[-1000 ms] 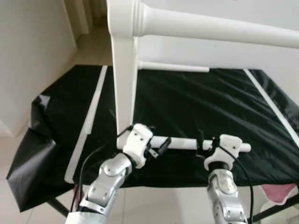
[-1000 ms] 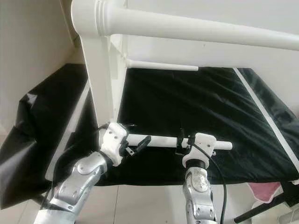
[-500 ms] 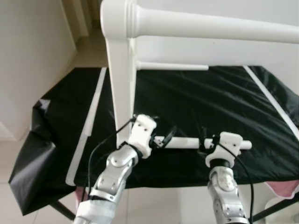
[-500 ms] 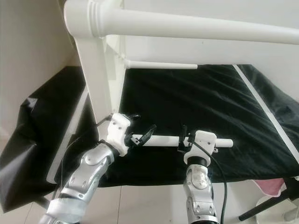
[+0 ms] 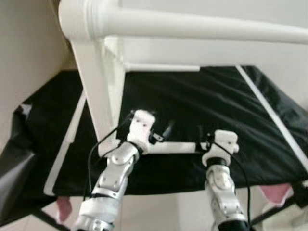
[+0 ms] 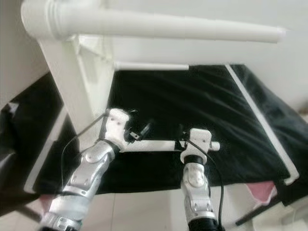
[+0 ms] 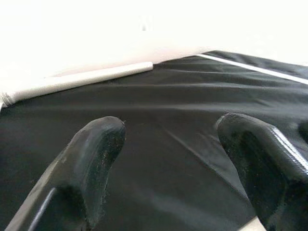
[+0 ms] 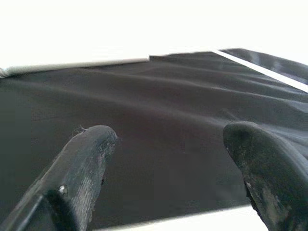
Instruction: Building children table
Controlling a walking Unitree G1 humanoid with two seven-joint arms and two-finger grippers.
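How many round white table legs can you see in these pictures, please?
3. One leg runs across the top, close to the camera; one leg sticks out at the far edge of the black cloth; one leg lies between both grippers. Others may be hidden.

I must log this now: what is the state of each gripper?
Left gripper: open, holding nothing, over the white rod.
Right gripper: open, rod under it.

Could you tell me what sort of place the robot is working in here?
Probably a room in a home, used as an assembly spot: pale tiled floor, plain light wall, and a black sheet spread under the white table frame.
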